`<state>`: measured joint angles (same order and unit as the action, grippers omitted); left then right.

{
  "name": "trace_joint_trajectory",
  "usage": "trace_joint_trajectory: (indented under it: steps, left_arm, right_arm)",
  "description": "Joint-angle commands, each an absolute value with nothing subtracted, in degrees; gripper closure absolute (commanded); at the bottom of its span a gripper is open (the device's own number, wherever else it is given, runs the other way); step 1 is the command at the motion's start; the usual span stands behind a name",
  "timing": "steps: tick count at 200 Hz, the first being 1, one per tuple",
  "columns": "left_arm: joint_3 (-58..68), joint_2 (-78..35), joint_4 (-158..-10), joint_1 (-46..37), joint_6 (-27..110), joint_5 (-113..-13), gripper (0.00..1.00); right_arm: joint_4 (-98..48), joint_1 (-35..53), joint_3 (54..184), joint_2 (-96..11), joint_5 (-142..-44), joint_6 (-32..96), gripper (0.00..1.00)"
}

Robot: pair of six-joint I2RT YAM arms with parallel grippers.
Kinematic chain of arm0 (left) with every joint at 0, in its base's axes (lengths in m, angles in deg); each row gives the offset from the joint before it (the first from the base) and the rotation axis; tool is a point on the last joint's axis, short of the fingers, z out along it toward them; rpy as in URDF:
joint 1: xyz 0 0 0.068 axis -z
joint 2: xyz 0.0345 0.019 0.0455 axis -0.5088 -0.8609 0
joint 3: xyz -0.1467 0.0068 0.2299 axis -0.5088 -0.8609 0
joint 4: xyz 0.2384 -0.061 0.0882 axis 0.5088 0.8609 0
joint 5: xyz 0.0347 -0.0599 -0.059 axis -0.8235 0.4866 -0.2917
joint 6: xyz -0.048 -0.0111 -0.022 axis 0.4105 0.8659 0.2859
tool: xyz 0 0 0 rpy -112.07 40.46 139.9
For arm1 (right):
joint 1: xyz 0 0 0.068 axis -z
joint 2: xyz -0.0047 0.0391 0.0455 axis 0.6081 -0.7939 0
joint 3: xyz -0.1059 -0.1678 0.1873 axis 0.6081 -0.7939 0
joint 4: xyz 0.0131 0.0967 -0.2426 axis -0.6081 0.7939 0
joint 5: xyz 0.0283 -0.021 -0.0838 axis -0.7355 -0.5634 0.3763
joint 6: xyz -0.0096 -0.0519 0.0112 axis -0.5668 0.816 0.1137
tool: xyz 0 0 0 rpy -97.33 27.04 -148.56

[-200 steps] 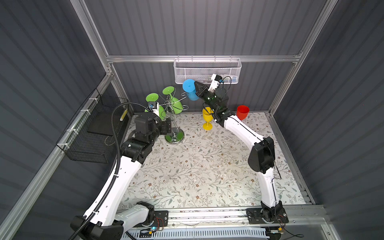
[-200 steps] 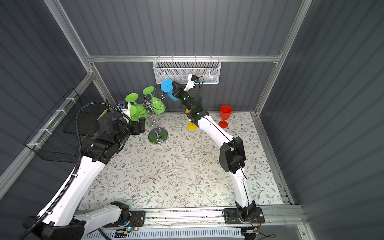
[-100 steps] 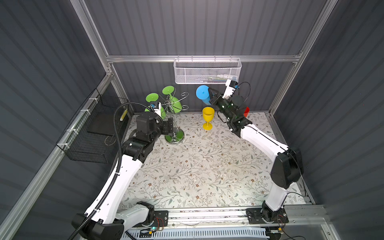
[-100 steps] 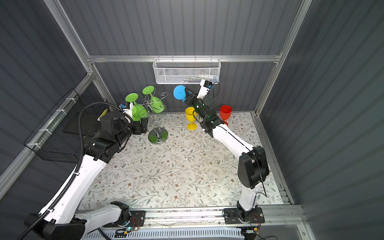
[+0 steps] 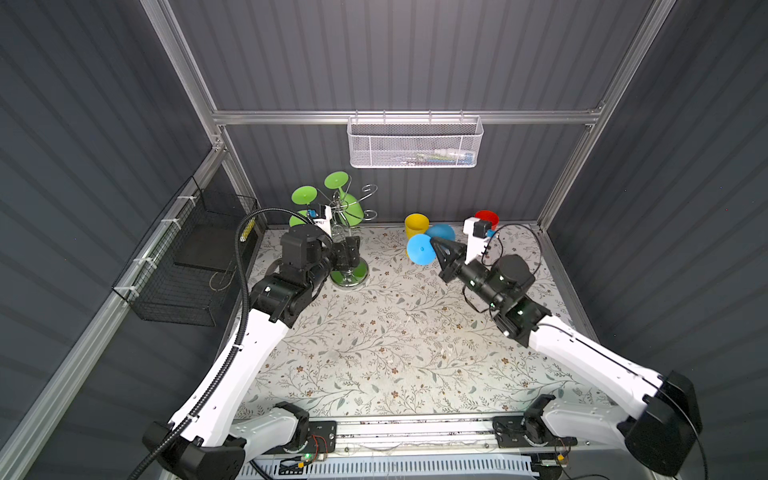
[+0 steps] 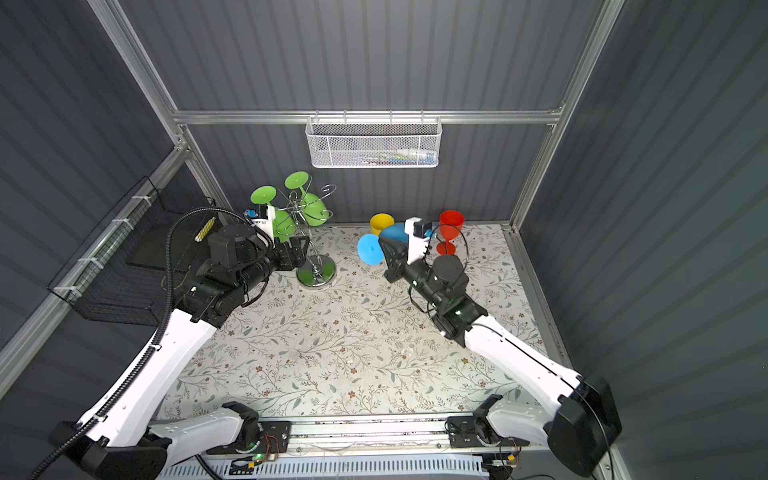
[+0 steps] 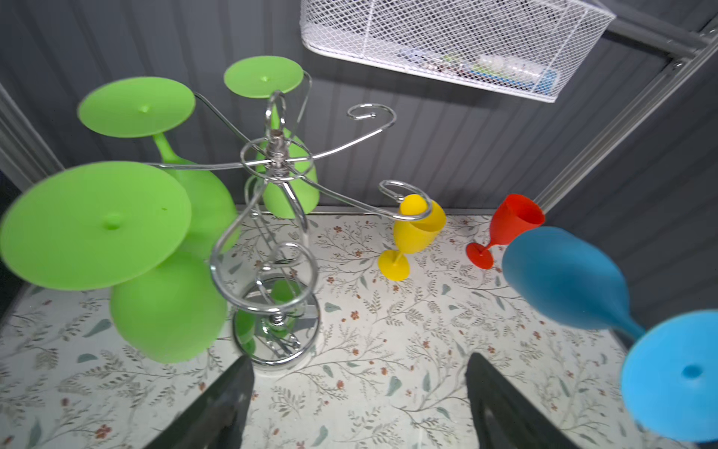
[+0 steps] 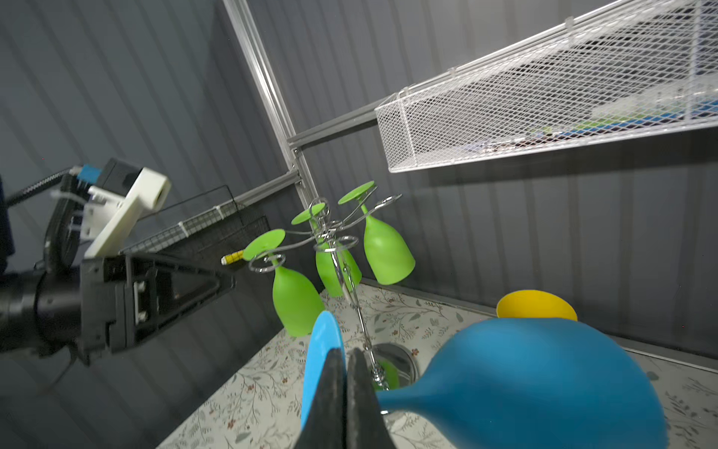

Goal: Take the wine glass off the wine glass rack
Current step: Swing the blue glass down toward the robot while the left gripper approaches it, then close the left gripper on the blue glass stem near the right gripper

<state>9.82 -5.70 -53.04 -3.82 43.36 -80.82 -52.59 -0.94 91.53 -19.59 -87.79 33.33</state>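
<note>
- Black right pincer (image 8: 347, 373): its jaws are pressed nearly together on the thin stem of the blue plastic wine glass (image 8: 536, 381), gripping right beside the foot disc.
- Across this pincer the glass lies over on its side. The flat foot sticks out on one side of the jaws and the bowl swells out on the other. In the left wrist view the bowl (image 7: 563, 276) rides higher than the foot, so the long axis is tilted and far from upright.
- The glass hangs in the air above the floral-patterned desk (image 5: 395, 332), clear of every wire and carried only by the pincer.
- Just past the bowl end stand a yellow plastic goblet (image 7: 417, 229) and a red plastic goblet (image 7: 513, 221), both upright on the desk. In a top view the bowl overlaps the yellow one, and I cannot tell whether they touch.
- Out on the foot side, well apart from the glass, stands the shiny chrome wire wine glass rack (image 7: 276, 157). Three lime-green plastic wine glasses (image 7: 167, 307) hang bowl-down from its curled arms.
- The left pincer (image 5: 347, 255) is spread wide and empty, just beside the rack's curved stem above the round base. That arm is the nearer one to the rack, and only the right arm has the glass.
- The lifting-off looks done. Setting the glass down will likely turn on swinging that axis upright, foot lowest, over bare desk on the near side of the goblets.
</note>
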Motion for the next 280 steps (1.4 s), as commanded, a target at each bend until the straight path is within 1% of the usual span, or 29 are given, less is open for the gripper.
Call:
trace_joint_trajectory:
  steps: [1, 33, 62, 78, 99, 128, 174, 207, 242, 280]
  left_arm:
    - [11.6, -2.4, -49.5, -3.4, 51.0, -78.7, 0.17]
    - [7.7, 2.1, -45.5, -2.0, 61.0, -76.3, 0.19]
    - [-0.1, 6.1, -45.4, -0.7, 68.9, -74.7, 0.2]
    - [-4.5, 6.7, -45.7, 0.7, 72.8, -74.0, 0.21]
    - [-10.0, 8.4, -46.5, 2.9, 77.0, -76.3, 0.21]
    - [-15.9, 11.2, -48.6, 3.6, 82.3, -76.8, 0.22]
    - [-23.6, 11.9, -53.8, 3.9, 92.5, -73.6, 0.23]
    - [-24.1, 9.1, -54.6, 3.9, 98.4, -70.8, 0.23]
    - [-23.0, 5.5, -53.8, 3.9, 103.8, -68.9, 0.24]
    - [-19.8, 1.7, -50.2, 3.9, 108.0, -67.9, 0.3]
  right_arm:
    - [-50.3, -3.9, 87.0, -13.6, -85.0, 41.1, 1.0]
    - [-48.0, -9.1, 82.3, -8.3, -81.6, 46.7, 1.0]
    - [-47.6, -14.5, 80.0, -7.9, -77.8, 52.2, 1.0]
    - [-48.1, -16.7, 79.2, -9.1, -76.2, 53.8, 1.0]
    - [-49.6, -19.7, 78.4, -11.7, -74.0, 56.6, 1.0]
    - [-52.0, -24.5, 78.3, -16.3, -69.3, 61.2, 1.0]
    - [-57.5, -30.3, 77.3, -23.5, -62.7, 68.8, 1.0]
    - [-61.2, -32.5, 76.2, -27.0, -59.3, 72.9, 1.0]
    - [-69.6, -33.8, 73.7, -29.5, -56.8, 76.9, 1.0]
    - [-77.4, -34.5, 71.8, -32.1, -56.5, 80.5, 1.0]
